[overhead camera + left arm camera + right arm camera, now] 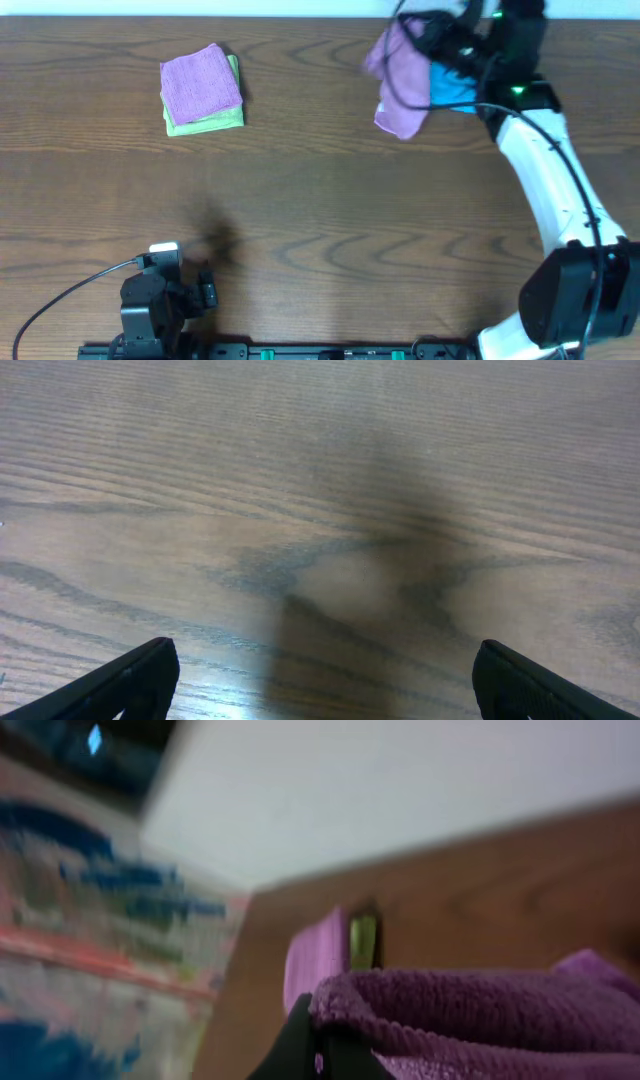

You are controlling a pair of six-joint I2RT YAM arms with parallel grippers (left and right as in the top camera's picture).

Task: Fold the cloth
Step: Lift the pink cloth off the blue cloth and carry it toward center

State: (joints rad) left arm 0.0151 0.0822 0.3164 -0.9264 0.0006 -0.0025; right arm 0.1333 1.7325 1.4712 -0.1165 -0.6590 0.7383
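**Purple cloth held aloft at far right of bench**

Purple cloth (400,78) hung bunched from the right gripper (432,45) above the far right part of the bench (320,200), close to its back edge. The free end drooped left of and below the fingers, and appeared clear of the wood. In the right wrist view the terry edge filled the lower frame and lay over one dark finger. The fingers were closed on the fabric, which is why it hung as a loose bundle rather than lying flat.

Judgement: a grasp on a gathered portion suits carrying, not folding. The cloth would need to be laid out flat on open wood before any edge could be brought over. No fold was yet made.

A blue cloth (455,88) lay just beside the lifted one, partly under the right arm. Whether the two touched could not be determined.

At the far left, well apart, a folded purple square (200,85) rested on a green cloth (222,120). This pile was judged to be finished work, set away from the middle of the bench.

The left gripper (320,705) sat low over bare wood near the front left edge. Its fingers were spread wide with nothing between them. This position was judged a standby that kept it out of the right arm's path until a second corner needed holding.
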